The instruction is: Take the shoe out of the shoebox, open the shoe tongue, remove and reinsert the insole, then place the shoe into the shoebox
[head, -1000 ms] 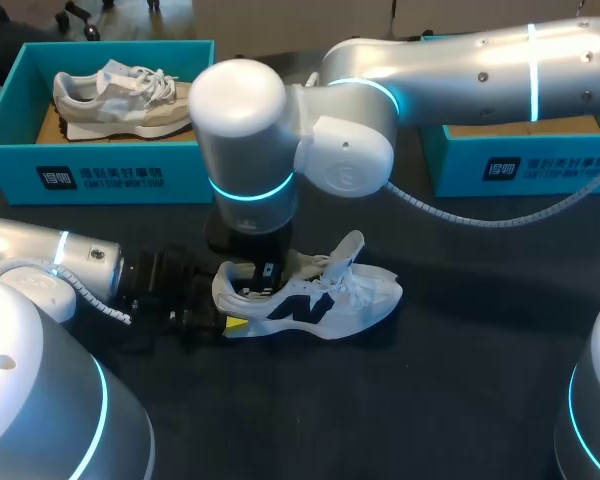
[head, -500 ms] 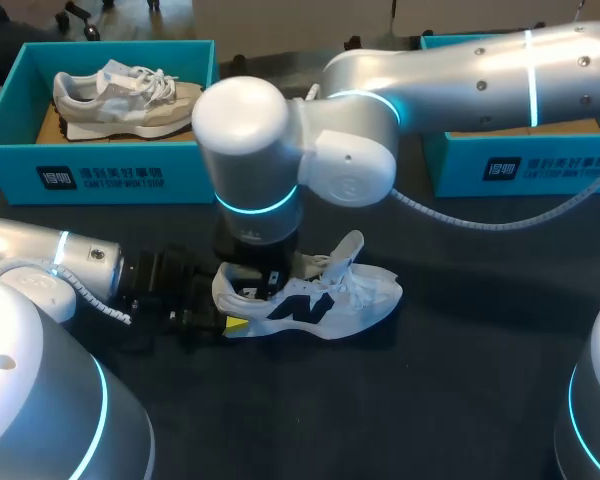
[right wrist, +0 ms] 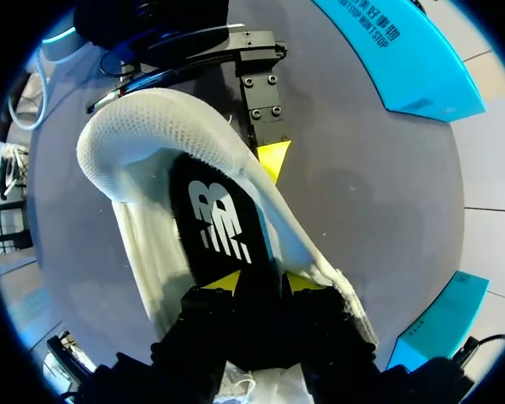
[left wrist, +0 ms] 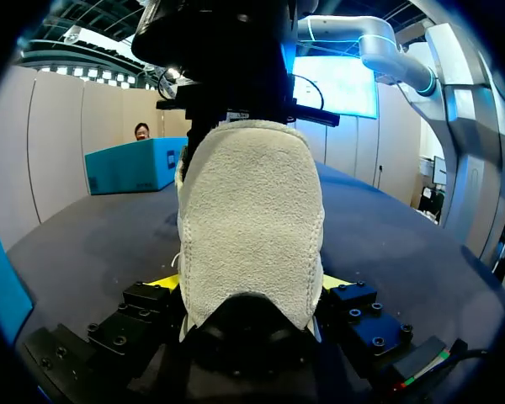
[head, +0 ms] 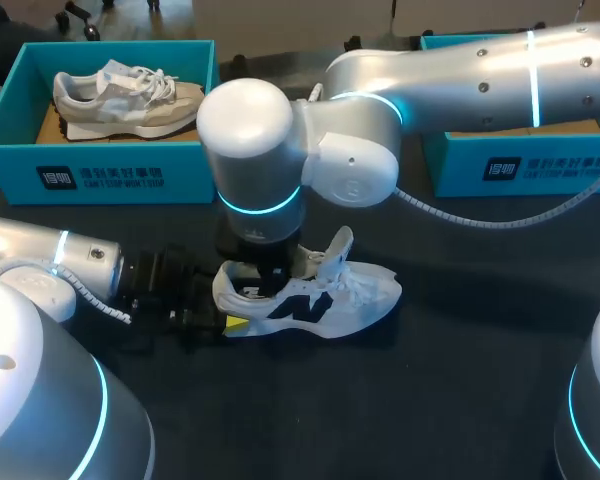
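Right gripper went lower into the shoe, and the tongue tipped back.

At the heel end of the shoe (head: 320,300), my left gripper (left wrist: 248,290) was clamped on the heel from both sides, its tips spread the heel's full width, holding the shoe flat on the table (head: 450,400). Just right of the heel, my right gripper (right wrist: 261,282) reached down through the shoe's opening onto the insole (right wrist: 215,223). Over the last second it had eased slightly lower and toward the toe. I could not tell whether it had closed on the insole or was only pressing on it. Further toward the toe, the tongue (head: 337,245) had tipped back a little and stood nearly upright, clear of the laces. I judged the tongue step done and the insole pull about to start, with the heel hold needed to keep the shoe down.
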`<control>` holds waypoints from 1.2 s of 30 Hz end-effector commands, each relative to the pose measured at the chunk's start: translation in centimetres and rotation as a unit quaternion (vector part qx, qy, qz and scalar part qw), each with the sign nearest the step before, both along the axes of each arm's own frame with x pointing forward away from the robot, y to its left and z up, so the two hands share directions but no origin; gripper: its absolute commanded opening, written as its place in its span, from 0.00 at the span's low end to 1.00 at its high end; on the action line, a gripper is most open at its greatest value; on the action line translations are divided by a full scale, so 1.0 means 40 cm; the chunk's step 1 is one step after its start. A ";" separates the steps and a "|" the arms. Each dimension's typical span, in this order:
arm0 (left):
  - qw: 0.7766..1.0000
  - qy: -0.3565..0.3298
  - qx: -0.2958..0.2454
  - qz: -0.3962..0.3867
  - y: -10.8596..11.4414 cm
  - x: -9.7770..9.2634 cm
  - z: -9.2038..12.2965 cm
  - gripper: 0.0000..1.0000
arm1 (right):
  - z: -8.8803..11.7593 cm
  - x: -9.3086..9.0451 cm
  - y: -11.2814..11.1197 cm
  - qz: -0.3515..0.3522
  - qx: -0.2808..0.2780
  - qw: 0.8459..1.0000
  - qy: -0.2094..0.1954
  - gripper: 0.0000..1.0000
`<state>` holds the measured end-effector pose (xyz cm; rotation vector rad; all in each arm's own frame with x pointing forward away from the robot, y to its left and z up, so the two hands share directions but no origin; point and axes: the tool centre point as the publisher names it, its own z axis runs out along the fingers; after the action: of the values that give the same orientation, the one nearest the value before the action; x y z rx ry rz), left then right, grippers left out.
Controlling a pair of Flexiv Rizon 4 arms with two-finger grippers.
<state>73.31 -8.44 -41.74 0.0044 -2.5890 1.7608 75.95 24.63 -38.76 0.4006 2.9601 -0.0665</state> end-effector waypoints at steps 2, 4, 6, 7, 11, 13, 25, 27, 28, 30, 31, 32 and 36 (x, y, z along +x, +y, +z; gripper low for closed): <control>1.000 0.000 0.001 0.000 0.001 -0.002 0.001 0.00 | -0.019 0.014 -0.006 0.004 0.007 1.000 0.001 0.34; 1.000 0.000 0.001 0.000 0.001 -0.002 0.001 0.00 | -0.027 0.017 -0.007 0.006 0.008 1.000 0.002 0.35; 1.000 0.000 0.001 0.000 0.001 -0.002 0.001 0.00 | -0.034 0.018 -0.008 0.007 0.008 1.000 0.003 0.36; 1.000 0.000 0.001 0.000 0.001 -0.002 0.001 0.00 | -0.037 0.019 -0.008 0.009 0.009 1.000 0.003 0.36; 1.000 0.000 0.001 0.000 0.001 -0.002 0.001 0.00 | -0.052 0.021 -0.009 0.013 0.013 1.000 0.009 0.38; 1.000 0.000 0.001 0.000 0.001 -0.002 0.001 0.00 | -0.060 0.020 -0.008 0.014 0.018 1.000 0.012 0.38; 1.000 0.000 0.001 0.000 0.001 -0.002 0.001 0.00 | -0.094 -0.014 0.021 0.031 0.041 0.998 0.044 0.31; 1.000 0.000 0.001 0.000 0.001 -0.002 0.001 0.00 | -0.100 -0.021 0.024 0.032 0.043 0.997 0.051 0.23; 1.000 0.000 0.001 0.000 0.001 -0.002 0.001 0.00 | -0.102 -0.024 0.026 0.032 0.041 0.997 0.055 0.20; 1.000 0.000 0.001 0.000 0.001 -0.002 0.001 0.00 | -0.107 -0.031 0.028 0.032 0.041 0.997 0.060 0.15; 1.000 0.000 0.001 0.000 0.001 -0.002 0.001 0.00 | -0.109 -0.035 0.029 0.031 0.040 0.997 0.064 0.12; 1.000 0.000 0.001 0.000 0.001 -0.002 0.001 0.00 | -0.112 -0.039 0.030 0.031 0.040 0.997 0.065 0.08; 1.000 0.000 0.001 0.000 0.001 -0.002 0.001 0.00 | -0.115 -0.053 0.028 0.025 0.040 0.996 0.071 0.00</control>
<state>73.12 -8.25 -41.90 0.0024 -2.5875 1.7596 75.55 24.72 -40.66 0.3488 3.1168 0.0376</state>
